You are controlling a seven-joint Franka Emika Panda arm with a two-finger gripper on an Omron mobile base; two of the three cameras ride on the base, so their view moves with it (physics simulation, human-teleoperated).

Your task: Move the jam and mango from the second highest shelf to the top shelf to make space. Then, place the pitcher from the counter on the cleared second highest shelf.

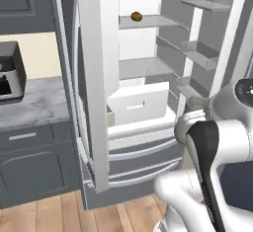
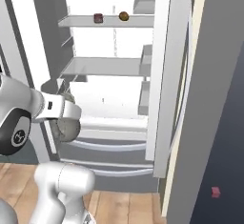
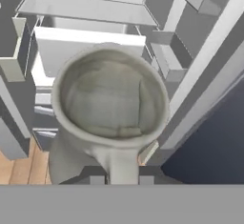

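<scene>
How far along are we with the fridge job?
Done: the jam and mango sit on the top shelf, and the second highest shelf is bare. In hand: the hand is shut on the pitcher, low in front of the open fridge. Left: lift it onto that shelf and release.

Mango [image 1: 136, 16] on top shelf [image 1: 153, 22]

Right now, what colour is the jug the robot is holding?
Grey-beige. The pitcher shows best in the hand view.

Bright, flat rendered light (faint shadows only); soft blur throughout, no glare.
</scene>
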